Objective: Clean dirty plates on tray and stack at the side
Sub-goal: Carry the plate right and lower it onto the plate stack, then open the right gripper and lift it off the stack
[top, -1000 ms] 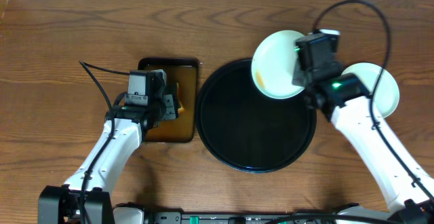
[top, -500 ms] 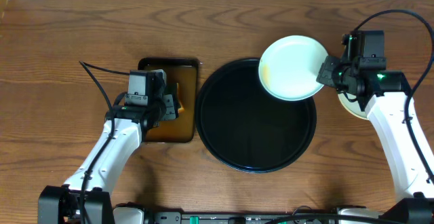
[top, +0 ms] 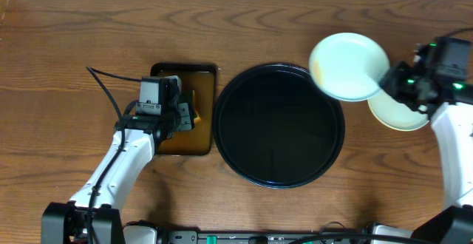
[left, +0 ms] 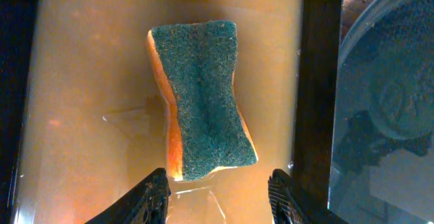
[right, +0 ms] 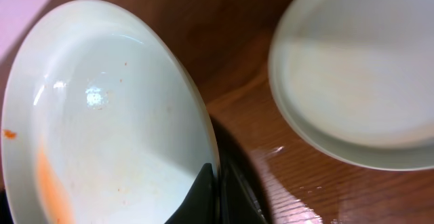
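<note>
Right gripper (top: 399, 81) holds a plate (top: 349, 66) by its edge.
Its jaws pinch the smeared plate over the black tray's (top: 244, 163) rim, just beside a second plate (top: 399, 114). The left gripper's (left: 218, 183) jaws are spread above a sponge (left: 203, 102).

- Overhead: bright, even light; tray (top: 281, 126) sheen at 6 o'clock.
- Left wrist: sponge (left: 203, 102) sharp; wet glints at 6 o'clock.
- Right wrist: plate (right: 102, 129) glare at 9 o'clock; fingers (right: 200, 200) blurred.
</note>
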Tool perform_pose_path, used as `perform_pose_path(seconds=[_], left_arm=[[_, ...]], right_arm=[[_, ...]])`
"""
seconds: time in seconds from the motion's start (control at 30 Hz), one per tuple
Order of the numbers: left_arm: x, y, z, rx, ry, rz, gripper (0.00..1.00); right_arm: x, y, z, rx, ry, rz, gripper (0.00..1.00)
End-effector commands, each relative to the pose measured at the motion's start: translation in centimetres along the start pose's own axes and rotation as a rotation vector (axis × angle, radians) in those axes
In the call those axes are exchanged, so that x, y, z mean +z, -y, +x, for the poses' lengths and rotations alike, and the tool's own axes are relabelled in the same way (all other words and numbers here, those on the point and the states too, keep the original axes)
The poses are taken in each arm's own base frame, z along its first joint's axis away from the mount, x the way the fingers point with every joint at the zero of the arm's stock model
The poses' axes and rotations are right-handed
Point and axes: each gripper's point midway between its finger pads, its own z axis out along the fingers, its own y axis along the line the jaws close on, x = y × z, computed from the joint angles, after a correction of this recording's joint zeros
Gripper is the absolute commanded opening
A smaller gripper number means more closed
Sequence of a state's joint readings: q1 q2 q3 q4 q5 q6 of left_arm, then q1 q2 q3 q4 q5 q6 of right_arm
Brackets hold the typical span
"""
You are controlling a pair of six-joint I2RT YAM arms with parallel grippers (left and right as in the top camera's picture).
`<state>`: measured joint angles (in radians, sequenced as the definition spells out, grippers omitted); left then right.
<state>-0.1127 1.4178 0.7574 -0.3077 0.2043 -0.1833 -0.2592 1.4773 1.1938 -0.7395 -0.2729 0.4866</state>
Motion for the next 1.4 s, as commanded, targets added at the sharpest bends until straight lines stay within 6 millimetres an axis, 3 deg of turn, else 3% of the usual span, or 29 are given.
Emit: perform_pose_path(seconds=[0.0,0.3,0.43,0.63,0.97,1.03,1.1,1.13,1.23,1.37], left_arm=[[0.2,-0.2,0.5,-0.011,-0.015,-0.001,0.49],[0.2,-0.2,0.5,-0.011,-0.015,-0.001,0.49],[0.2,-0.2,0.5,-0.011,-0.015,-0.001,0.49],[0.2,-0.2,0.5,-0.011,-0.015,-0.001,0.49],[0.2,-0.2,0.5,-0.011,-0.015,-0.001,0.49],[0.2,-0.2,0.5,-0.011,-0.015,-0.001,0.49],[0.2,-0.2,0.5,-0.011,-0.015,-0.001,0.49],[0.2,-0.2,0.5,-0.011,-0.015,-0.001,0.49],[0.2,-0.2,0.5,-0.011,-0.015,-0.001,0.49],[0.2,-0.2,0.4,-0.01,-0.014,-0.001,0.49]], right_arm=[[0.1,1.7,-0.9,0.108,-0.028,-0.044,0.01],[0.6,9.2,-4.3,0.281,0.038,0.036,0.01],[0.9,13.5,-5.2,0.347,0.069,0.134,0.01],[2.1,17.1,-5.2,0.262,0.061,0.269,0.01],[4.4,18.5,-3.6,0.281,-0.024,0.294,0.02],[4.4,18.5,-3.6,0.282,-0.023,0.293,0.11],[4.4,18.4,-3.6,0.282,-0.025,0.292,0.41],[4.4,18.3,-3.5,0.284,-0.029,0.284,0.46],[4.7,17.3,-3.4,0.285,-0.043,0.229,0.49],[5.1,14.3,-3.1,0.229,-0.08,0.079,0.49]])
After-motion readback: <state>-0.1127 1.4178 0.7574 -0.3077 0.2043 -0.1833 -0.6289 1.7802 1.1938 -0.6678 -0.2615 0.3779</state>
